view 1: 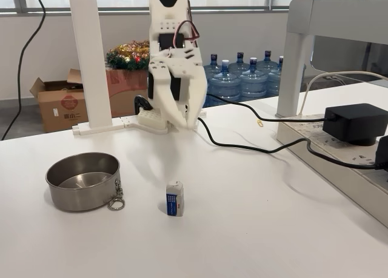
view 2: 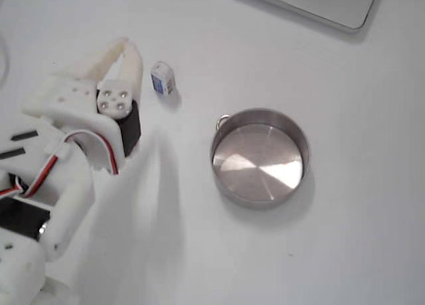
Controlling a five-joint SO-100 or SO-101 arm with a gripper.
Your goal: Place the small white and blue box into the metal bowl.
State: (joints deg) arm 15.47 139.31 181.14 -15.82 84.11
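The small white and blue box (view 1: 174, 198) stands upright on the white table, a little right of the metal bowl (view 1: 82, 196) in a fixed view. The bowl is empty, and a key ring (view 1: 116, 202) hangs at its rim on the side nearest the box. My white gripper (view 1: 187, 124) hangs well behind and above the box with its fingertips together, holding nothing. In the fixed view from above, the gripper (view 2: 126, 46) lies left of the box (view 2: 162, 78), with a small gap between them, and the bowl (view 2: 259, 162) sits lower right.
A black power adapter (view 1: 354, 122) sits on a white unit at the right, and its black cable (view 1: 242, 146) runs across the table toward my arm's base. A white post (view 1: 91, 60) stands back left. Water bottles (view 1: 242, 75) and a cardboard box (view 1: 60, 102) are on the floor beyond.
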